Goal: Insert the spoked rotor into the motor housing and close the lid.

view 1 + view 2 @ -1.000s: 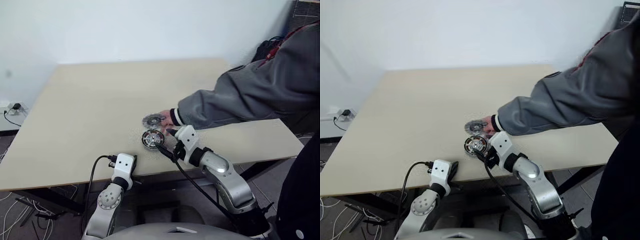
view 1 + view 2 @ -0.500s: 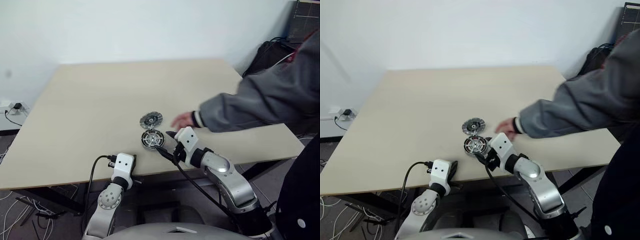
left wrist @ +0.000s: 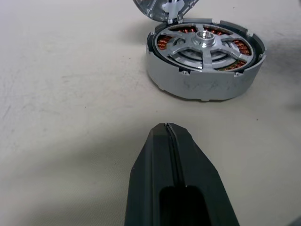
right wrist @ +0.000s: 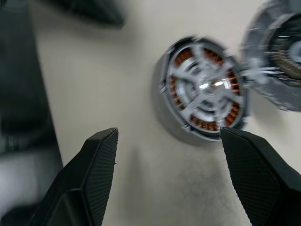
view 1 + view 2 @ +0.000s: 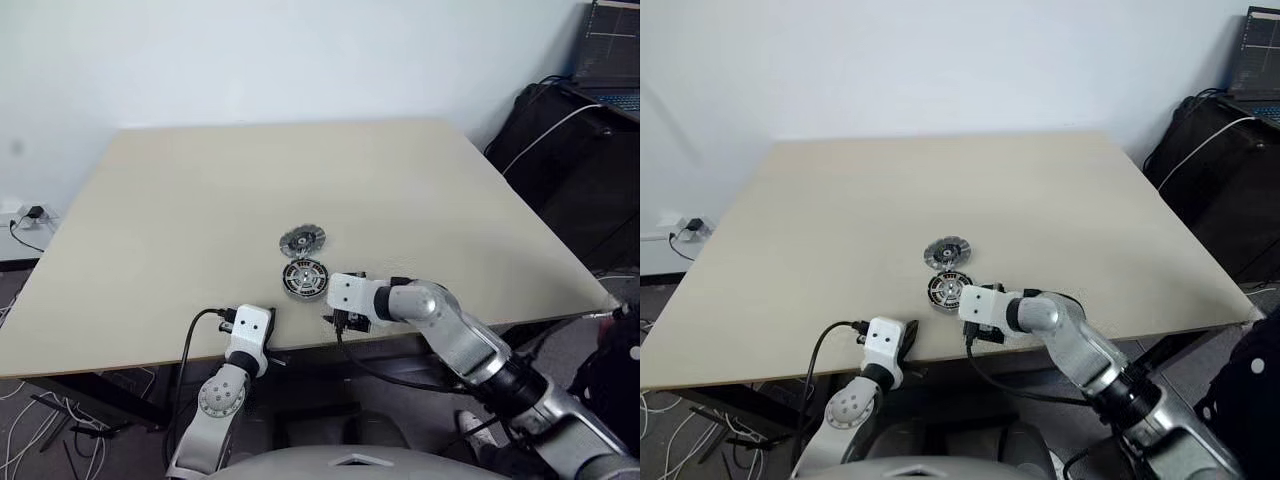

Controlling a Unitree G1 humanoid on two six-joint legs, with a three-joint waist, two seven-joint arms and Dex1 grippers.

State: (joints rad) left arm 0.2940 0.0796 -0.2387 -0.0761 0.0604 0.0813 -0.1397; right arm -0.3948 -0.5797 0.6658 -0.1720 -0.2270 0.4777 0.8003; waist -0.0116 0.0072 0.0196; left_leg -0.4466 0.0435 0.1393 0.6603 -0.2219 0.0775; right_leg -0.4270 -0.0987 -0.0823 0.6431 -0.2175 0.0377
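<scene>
The motor housing [image 5: 305, 278] sits on the worktop [image 5: 200, 200] near its front edge, with the spoked rotor [image 3: 205, 44] already seated inside over the coppery windings. The lid [image 5: 302, 239] lies flat just beyond it, at about 12 o'clock, almost touching. The right end effector [image 4: 169, 155], fingers spread wide, hovers just beside the housing at its 4 o'clock, gripping nothing. The left end effector [image 3: 175, 136], fingers pressed together and empty, rests at the worktop's front edge, at the housing's 7 o'clock.
</scene>
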